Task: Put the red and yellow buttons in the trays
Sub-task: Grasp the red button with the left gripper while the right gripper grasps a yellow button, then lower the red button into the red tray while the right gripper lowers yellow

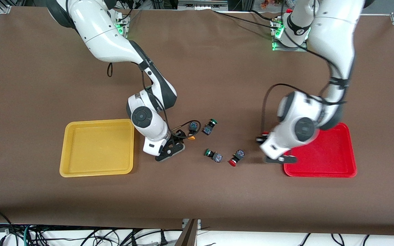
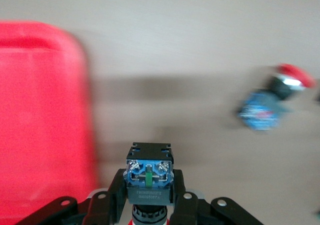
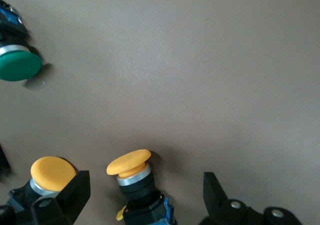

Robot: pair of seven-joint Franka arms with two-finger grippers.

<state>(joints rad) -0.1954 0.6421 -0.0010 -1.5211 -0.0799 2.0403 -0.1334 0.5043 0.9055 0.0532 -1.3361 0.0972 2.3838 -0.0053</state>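
Note:
My left gripper (image 1: 280, 159) is shut on a button with a dark blue block body (image 2: 149, 160); a bit of red cap shows under the body. It hangs over the table beside the red tray (image 1: 333, 153), which also shows in the left wrist view (image 2: 40, 125). A loose red button (image 1: 236, 158) lies on the table (image 2: 280, 95). My right gripper (image 1: 169, 148) is open, low beside the yellow tray (image 1: 96, 147). In the right wrist view it (image 3: 145, 185) straddles a yellow button (image 3: 132, 172). A second yellow button (image 3: 50, 172) lies just outside one finger. One yellow button (image 1: 192, 135) shows in the front view.
Two green-capped buttons (image 1: 210, 127) (image 1: 213, 154) lie on the brown table between the arms; one shows in the right wrist view (image 3: 17, 65). Both trays hold nothing that I can see.

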